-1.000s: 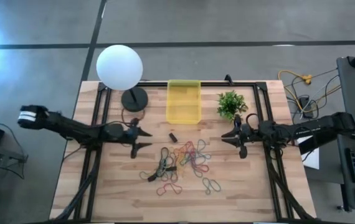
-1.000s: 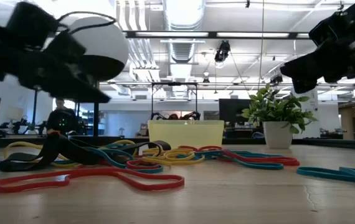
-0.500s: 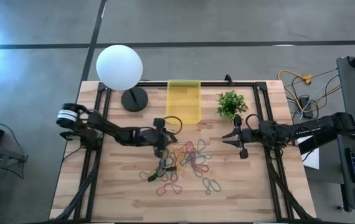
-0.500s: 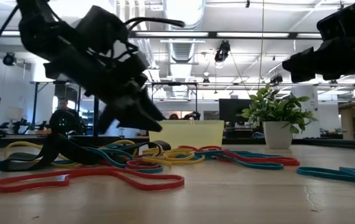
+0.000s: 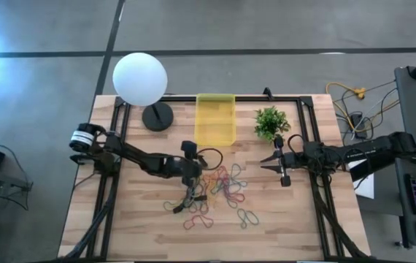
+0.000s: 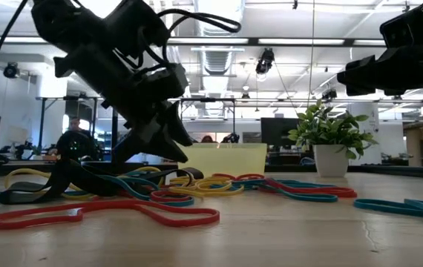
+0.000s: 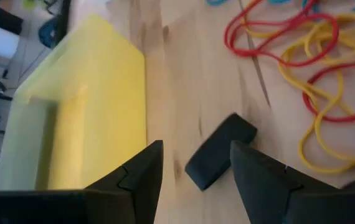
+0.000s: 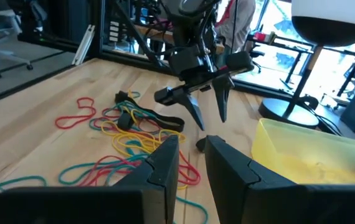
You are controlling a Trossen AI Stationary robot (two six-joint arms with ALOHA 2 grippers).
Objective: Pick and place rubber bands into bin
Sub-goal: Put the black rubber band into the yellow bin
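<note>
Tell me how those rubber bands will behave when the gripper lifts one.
The rubber bands lie in limp, irregular loops, so one will likely droop and stretch rather than hold shape. They overlap in a tangled pile, so lifting one may drag neighbours along. They look thin and flat against the table, so a gripper may pinch poorly.

Grey floor [image 5: 266, 25] (dark seams) surrounds the wooden table [image 5: 142, 226].

Rubber bands [image 5: 219, 191] — tangled multicolour heap on the table, translucent, upright yellow bin [image 5: 215, 119] beyond

Translucent yellow plastic bin [image 5: 215, 120] on a pale wood-plank table [image 5: 135, 226].
</note>
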